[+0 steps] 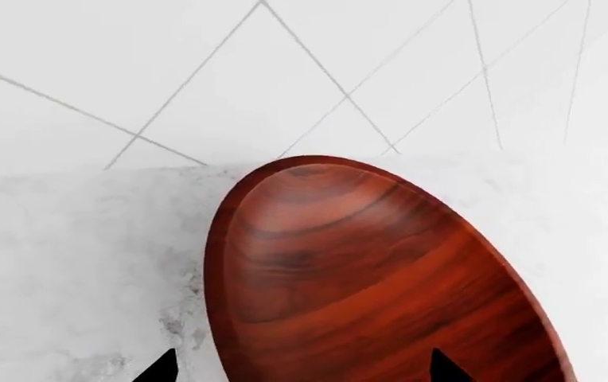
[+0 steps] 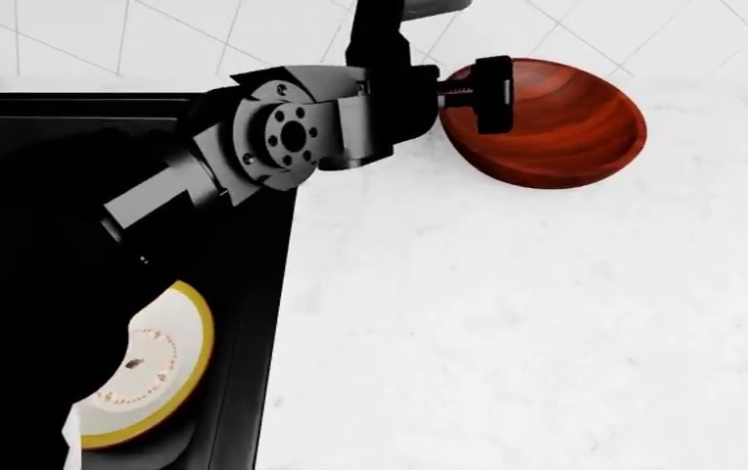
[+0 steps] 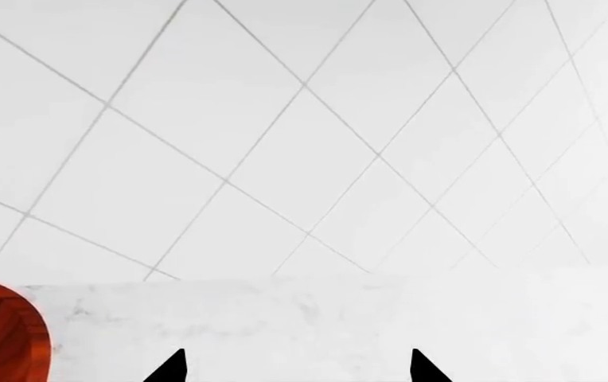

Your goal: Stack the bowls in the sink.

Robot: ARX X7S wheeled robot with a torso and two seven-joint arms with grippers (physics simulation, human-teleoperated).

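- The sink (image 2: 9, 294) fills the head view from about 8 to 10 o'clock, a black basin set in the white marble counter (image 2: 505, 333).
- The white bowl with the yellow rim (image 2: 152, 377) lies in the sink near 7 o'clock, tilted against the basin's right wall as far as I can tell.
- The left end effector (image 2: 486, 93) sits toward 12 o'clock, reaching to its 3 o'clock side onto the near rim of the wooden bowl (image 2: 550, 122).
- In the left wrist view its two fingertips (image 1: 161, 368) stand apart, straddling the bowl's rim: open, one tip outside on the counter, one over the bowl's inside. Whether they already touch the rim, I cannot tell.
- The wooden bowl rests on the counter at about 1 o'clock, well apart from the sink.
- The right end effector (image 3: 295, 366) is open and empty, with only the wooden bowl's edge in its view, so the left arm is nearer.
- Judged next: close on the rim, lift, carry toward 8 o'clock onto the white bowl.
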